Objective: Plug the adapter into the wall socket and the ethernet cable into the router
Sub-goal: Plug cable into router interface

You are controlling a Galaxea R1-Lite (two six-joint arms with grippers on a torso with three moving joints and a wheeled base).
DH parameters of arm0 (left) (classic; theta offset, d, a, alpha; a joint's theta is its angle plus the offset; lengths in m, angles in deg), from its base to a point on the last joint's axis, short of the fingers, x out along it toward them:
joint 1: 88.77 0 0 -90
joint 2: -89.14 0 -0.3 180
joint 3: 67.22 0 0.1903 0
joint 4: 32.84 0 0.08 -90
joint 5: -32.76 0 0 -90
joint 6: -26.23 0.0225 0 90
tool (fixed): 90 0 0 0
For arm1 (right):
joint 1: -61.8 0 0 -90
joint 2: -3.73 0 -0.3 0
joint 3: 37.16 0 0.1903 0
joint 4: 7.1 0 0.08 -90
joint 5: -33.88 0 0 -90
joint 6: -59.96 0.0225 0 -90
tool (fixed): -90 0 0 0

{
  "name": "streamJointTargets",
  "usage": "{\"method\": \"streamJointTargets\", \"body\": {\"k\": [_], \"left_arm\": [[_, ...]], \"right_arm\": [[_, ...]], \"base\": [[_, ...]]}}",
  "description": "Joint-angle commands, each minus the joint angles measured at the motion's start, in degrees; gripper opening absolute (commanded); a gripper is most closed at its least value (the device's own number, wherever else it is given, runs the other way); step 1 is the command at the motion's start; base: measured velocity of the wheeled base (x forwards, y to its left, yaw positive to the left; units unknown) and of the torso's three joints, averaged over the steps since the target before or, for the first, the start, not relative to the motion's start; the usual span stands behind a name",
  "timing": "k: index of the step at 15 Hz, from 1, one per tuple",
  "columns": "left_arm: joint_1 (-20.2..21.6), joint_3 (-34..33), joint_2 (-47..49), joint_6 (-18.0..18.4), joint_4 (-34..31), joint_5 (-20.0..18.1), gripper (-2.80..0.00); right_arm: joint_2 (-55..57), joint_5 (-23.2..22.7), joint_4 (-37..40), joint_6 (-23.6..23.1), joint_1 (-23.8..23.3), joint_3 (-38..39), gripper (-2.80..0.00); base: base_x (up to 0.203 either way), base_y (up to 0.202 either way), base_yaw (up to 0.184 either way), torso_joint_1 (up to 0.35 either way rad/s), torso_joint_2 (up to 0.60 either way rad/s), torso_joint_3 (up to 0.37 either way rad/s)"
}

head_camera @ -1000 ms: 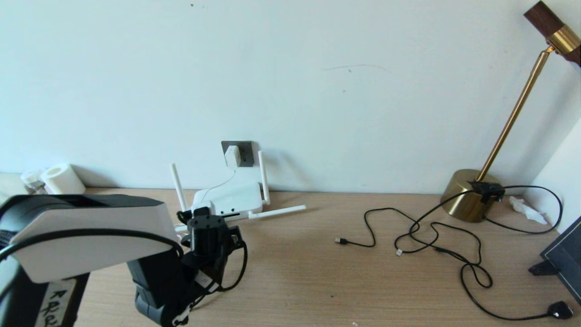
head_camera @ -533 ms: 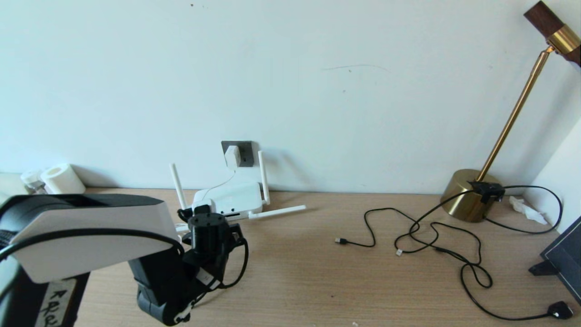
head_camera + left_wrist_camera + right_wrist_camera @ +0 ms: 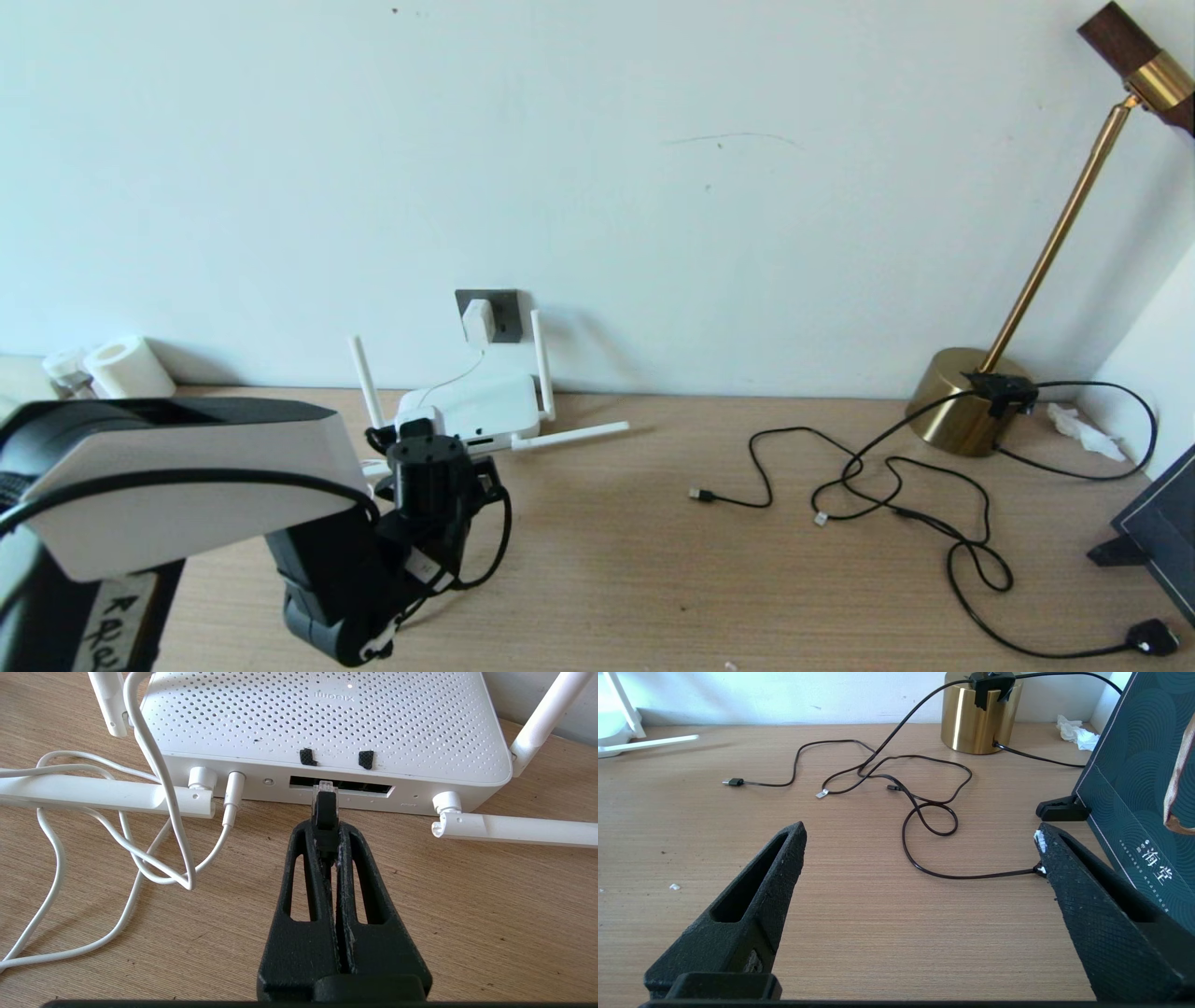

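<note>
Ethernet cable (image 3: pixel 325 807) at the router (image 3: pixel 322 723) port.
Pinched tight by left gripper (image 3: pixel 327 837); right gripper (image 3: pixel 920 844) spread wide, idle.

Left hand (image 3: pixel 326 833) edged slightly nearer the router (image 3: pixel 327 723).

Router (image 3: pixel 327 714) matt perforated white plastic; table (image 3: pixel 653 560) wood-grain; lamp base (image 3: pixel 952 401) polished brass.

The router (image 3: pixel 471 411) lay on the table (image 3: pixel 653 560) at the wall, below the wall socket (image 3: pixel 489 315), where the adapter (image 3: pixel 477 322) sat plugged in; the left gripper (image 3: pixel 327 828) stood before its port edge, the ethernet cable (image 3: pixel 325 807) plug at the slot; loose cables (image 3: pixel 896 495) lay well to the right, before the lamp (image 3: pixel 971 411).
</note>
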Motion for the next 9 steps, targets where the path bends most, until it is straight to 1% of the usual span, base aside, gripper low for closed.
{"method": "streamJointTargets", "body": {"k": [1,9], "left_arm": [[0.1,0.0,0.1,-0.1,0.4,0.2,-2.80],[0.7,0.0,0.7,-0.1,0.4,0.1,-2.80]], "right_arm": [[0.1,0.0,0.0,0.0,0.0,0.0,0.00],[0.0,0.0,0.0,0.0,0.0,0.0,0.00]], "base": [[0.000,0.000,0.000,0.000,0.00,0.000],[0.000,0.000,0.000,0.000,0.00,0.000]]}}
